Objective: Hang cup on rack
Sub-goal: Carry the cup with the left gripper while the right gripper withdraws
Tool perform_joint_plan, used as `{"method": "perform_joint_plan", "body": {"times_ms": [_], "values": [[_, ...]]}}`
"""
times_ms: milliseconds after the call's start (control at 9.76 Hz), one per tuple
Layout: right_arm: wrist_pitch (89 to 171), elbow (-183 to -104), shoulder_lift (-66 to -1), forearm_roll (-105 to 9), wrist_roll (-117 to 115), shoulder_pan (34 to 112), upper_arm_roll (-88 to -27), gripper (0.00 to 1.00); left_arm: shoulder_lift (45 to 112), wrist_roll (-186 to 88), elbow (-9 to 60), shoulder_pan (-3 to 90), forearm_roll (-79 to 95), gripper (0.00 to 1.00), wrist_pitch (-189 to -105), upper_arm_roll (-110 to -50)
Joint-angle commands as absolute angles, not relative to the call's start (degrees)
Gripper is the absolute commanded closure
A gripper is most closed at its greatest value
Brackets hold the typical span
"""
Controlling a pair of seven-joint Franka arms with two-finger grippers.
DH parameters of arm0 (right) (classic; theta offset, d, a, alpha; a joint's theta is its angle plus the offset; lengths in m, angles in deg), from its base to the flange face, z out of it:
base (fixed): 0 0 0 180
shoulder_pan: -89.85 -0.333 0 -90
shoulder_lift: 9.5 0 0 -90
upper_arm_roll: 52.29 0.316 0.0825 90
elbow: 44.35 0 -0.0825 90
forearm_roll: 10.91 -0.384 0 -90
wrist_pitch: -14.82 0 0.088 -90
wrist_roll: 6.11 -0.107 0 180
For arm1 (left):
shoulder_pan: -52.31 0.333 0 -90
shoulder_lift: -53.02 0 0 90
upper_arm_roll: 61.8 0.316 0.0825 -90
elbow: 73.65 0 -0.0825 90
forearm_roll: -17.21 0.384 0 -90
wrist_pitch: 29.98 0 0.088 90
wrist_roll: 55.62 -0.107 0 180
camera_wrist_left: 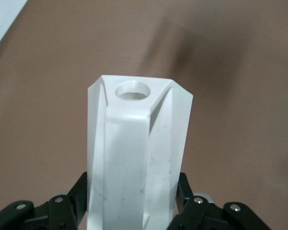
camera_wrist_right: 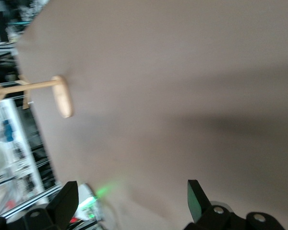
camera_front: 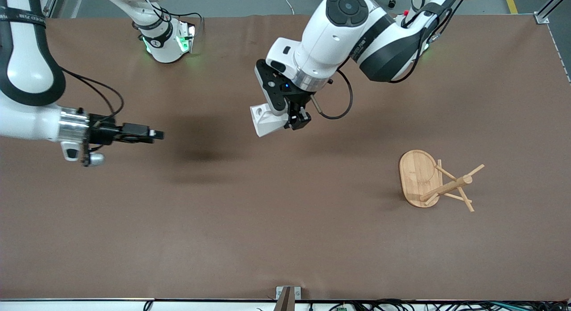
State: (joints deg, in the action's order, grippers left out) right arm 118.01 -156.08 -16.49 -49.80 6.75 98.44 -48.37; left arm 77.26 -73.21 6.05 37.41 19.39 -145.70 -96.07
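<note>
My left gripper (camera_front: pixel 290 120) is shut on the white faceted cup (camera_front: pixel 266 119) and holds it in the air over the middle of the table. In the left wrist view the cup (camera_wrist_left: pixel 134 143) stands up between the black fingers (camera_wrist_left: pixel 185 191), with the round hole of its handle tab facing the camera. The bamboo rack (camera_front: pixel 429 181) stands on its oval base toward the left arm's end of the table, well away from the cup. It also shows in the right wrist view (camera_wrist_right: pixel 60 96). My right gripper (camera_front: pixel 156 134) is open and empty, moving fast over the right arm's end.
The brown table cover (camera_front: pixel 285 239) is bare apart from the rack. Another white arm stands at the table's top edge. A metal bracket (camera_front: pixel 287 297) sits at the table edge nearest the front camera.
</note>
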Motion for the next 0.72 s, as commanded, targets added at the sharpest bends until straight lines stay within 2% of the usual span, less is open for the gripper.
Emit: {"method": "perform_joint_plan", "body": {"times_ms": [0, 205, 410, 614], "values": [[118.5, -153.4, -13.6, -32.8, 1.5, 98.2, -48.6, 0.0, 76.2, -65.9, 6.6, 39.6, 21.1, 1.0, -144.8, -95.8], [118.4, -145.6, -13.8, -15.1, 0.4, 98.2, -49.1, 0.0, 76.1, -64.3, 6.3, 43.6, 22.2, 1.0, -144.9, -96.0], [115.7, -140.9, -11.9, -11.8, -6.8, 98.1, -49.1, 0.0, 75.8, -59.3, 6.2, 45.9, 22.1, 1.0, -144.9, -96.0], [108.5, -137.1, -9.7, -12.4, -14.7, 97.2, -50.7, 0.0, 75.7, -56.1, 6.3, 46.8, 21.5, 1.0, -145.2, -96.0]]}}
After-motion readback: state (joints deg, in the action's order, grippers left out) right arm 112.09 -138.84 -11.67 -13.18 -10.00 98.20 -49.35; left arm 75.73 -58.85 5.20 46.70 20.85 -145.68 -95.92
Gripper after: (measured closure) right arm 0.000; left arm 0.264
